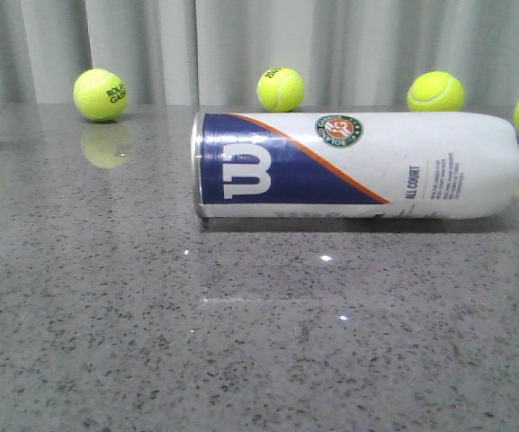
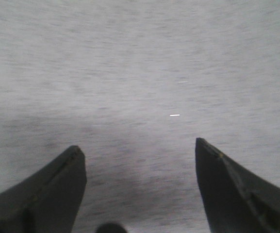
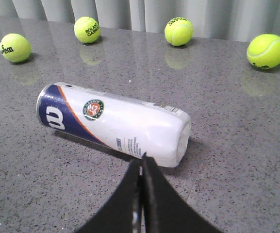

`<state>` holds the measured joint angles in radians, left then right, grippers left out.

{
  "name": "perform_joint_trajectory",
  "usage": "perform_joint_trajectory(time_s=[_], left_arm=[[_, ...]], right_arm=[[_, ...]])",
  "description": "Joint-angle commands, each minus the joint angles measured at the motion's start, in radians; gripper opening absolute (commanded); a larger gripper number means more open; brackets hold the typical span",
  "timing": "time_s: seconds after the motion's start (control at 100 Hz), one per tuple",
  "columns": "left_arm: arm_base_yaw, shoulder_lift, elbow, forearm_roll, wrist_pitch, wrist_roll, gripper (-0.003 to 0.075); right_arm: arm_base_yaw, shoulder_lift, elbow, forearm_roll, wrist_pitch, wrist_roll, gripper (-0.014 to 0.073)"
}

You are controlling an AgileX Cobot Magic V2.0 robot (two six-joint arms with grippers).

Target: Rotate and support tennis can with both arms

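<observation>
left pincer spread apart over bare grey surface, gripping nothing. tennis can lying on its side mid-surface, metal rim to the left, navy panel beside the rim, round emblem on top. tennis balls in a row behind the can, near the curtain. right pincer pressed together, tips just short of the can's white end.

Bare grey table fills the lower half of the front view, in front of the tennis can lying on its side at centre. Behind it, along the upper edge, passage is narrowed by spaced tennis balls before a curtain
</observation>
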<state>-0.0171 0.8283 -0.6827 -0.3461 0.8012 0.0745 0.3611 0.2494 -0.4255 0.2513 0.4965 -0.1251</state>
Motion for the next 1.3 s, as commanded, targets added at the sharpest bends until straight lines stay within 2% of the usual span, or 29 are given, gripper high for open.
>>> perform_joint_trajectory(time_s=[0.0,0.18,0.32,0.55,0.7,0.91,1.05,1.29], left_arm=[[-0.008,0.052,-0.046,-0.257,-0.043,0.106,0.0481],[-0.008,0.187,-0.051,-0.798,0.050,0.435,0.0481],[-0.032,0.302,-0.051,-1.044,0.166,0.613,0.0481],[-0.162,0.486,-0.081,-1.089,0.269,0.640,0.0481],[-0.243,0.586,-0.119,-1.116,0.274,0.648,0.0480],[-0.335,0.690,-0.207,-1.233,0.285,0.737,0.0469],[-0.352,0.763,-0.270,-1.265,0.314,0.750,0.0373],[-0.352,0.813,-0.302,-1.343,0.394,0.771,-0.0002]], right_arm=[[-0.004,0.009,-0.025,0.010,-0.072,-0.001,-0.0061],[-0.004,0.009,-0.025,0.010,-0.072,-0.001,-0.0061],[-0.004,0.009,-0.025,0.010,-0.072,-0.001,-0.0061],[-0.004,0.009,-0.025,0.010,-0.072,-0.001,-0.0061],[-0.004,0.009,-0.025,0.010,-0.072,-0.001,-0.0061],[-0.004,0.009,-0.025,0.010,-0.072,-0.001,-0.0061],[-0.004,0.009,-0.025,0.010,-0.072,-0.001,-0.0061],[-0.004,0.009,-0.025,0.010,-0.072,-0.001,-0.0061]])
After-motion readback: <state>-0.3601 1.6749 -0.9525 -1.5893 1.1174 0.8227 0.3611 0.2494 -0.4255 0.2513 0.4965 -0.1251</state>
